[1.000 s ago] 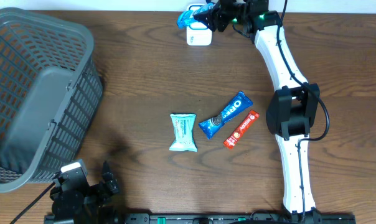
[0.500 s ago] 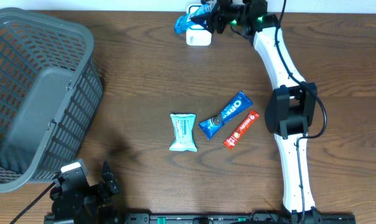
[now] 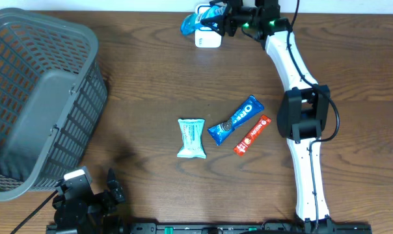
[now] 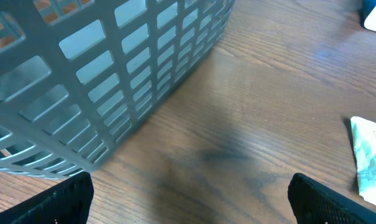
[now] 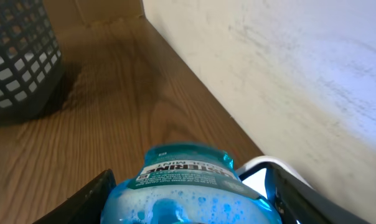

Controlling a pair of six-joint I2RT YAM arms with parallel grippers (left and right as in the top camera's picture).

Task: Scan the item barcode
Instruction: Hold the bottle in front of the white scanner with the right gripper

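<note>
Gripping the blue mouthwash bottle by its right end, my right jaws hold it over the white scanner [image 3: 208,40] at the far edge of the bench [image 3: 151,84]. I see its long axis running left-right, free end pointing left. My left jaws stand open, near the basket [image 3: 34,97].

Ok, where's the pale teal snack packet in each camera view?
Overhead: the pale teal packet lies mid-table, just left of the Oreo packet.
Left wrist: one end of it shows at the right edge.
Right wrist: not in it.
Shared landmark: the grey basket, at the left in overhead, upper left in left wrist, top-left corner in right wrist.
</note>
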